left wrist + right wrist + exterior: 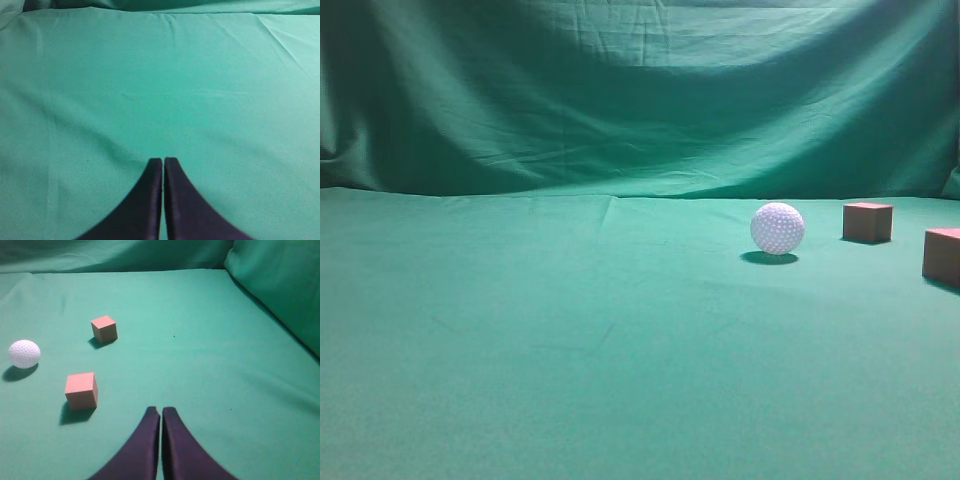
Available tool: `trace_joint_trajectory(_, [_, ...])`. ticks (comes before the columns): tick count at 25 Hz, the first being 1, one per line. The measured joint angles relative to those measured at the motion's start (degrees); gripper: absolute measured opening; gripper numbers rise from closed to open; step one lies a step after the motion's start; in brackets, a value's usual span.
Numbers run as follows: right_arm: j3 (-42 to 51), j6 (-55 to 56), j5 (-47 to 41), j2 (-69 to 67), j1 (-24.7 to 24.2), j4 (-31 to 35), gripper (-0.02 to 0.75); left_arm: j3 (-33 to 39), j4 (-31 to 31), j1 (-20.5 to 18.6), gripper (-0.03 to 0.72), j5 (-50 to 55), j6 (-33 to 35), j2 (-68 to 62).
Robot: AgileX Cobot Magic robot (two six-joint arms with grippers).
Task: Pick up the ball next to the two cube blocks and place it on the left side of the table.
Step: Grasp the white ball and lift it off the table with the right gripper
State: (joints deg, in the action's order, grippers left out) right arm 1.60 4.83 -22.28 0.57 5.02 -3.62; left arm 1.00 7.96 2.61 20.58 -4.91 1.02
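Sitting beside two cube blocks [92, 360] (apart): ball [777, 228].

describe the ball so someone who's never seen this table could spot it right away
Start at the wide table covered in plain green cloth and look to its right part, where two small reddish-brown cube blocks sit apart from each other. Just left of them rests the small white dimpled golf ball. It is the only round, white thing; its neighbours are square-edged and brown.
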Motion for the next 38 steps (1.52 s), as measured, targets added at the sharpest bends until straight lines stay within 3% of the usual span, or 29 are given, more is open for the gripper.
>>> trace_joint_trajectory(22, [0.0,0.0,1.17,0.0,0.0,-0.4,0.0,0.0,0.0,0.0,0.0,0.0,0.0,0.0])
trace_joint_trajectory(25, [0.09,2.3,9.81,0.0,0.0,0.11,0.0,0.0,0.0,0.0,0.0,0.0,0.0,0.0])
trace_joint_trajectory(31, [0.09,5.34,37.59,0.0,0.0,-0.25,0.0,0.0,0.0,0.0,0.0,0.0,0.0,0.0])
trace_joint_trajectory(37, [-9.51,7.15,26.59,-6.62,0.0,-0.47,0.0,0.0,0.0,0.0,0.0,0.0,0.0,0.0])
trace_joint_trajectory(38, [-15.89,7.42,18.6,-12.79,0.0,-0.47,0.0,0.0,0.0,0.0,0.0,0.0,0.0,0.0])
